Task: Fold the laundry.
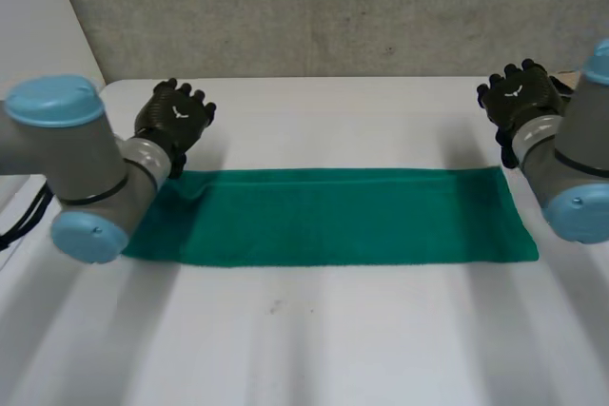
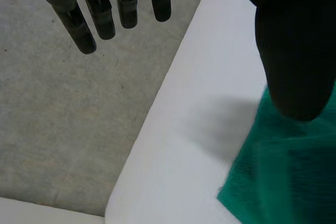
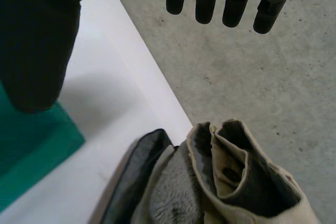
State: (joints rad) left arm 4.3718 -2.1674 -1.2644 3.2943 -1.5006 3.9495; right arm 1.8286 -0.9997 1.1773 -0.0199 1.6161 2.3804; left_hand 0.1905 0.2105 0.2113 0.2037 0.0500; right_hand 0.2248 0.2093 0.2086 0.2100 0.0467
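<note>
The green towel lies flat in the middle of the white table, folded into a long, narrow strip that runs from side to side. Its edges are fairly straight, and its near-right corner reaches a little further out than the far one.

Seen from the head camera, with the towel's middle as the centre of the dial, the left hand sits at about ten o'clock, just beyond the strip's far-left corner. Its fingers are straight and spread, well apart from the thumb, and they hold nothing. In its wrist view the thumb hangs over that corner of the cloth. I cannot tell whether it touches.

The right hand is at about two o'clock, past the far-right corner and near the table's far edge. It too is relaxed, its fingers parted from the thumb and empty. The towel's corner shows under the thumb in its wrist view.

On the table's edge by that hand lies a stack of beige and grey clothing. Grey concrete lies beyond the table.
</note>
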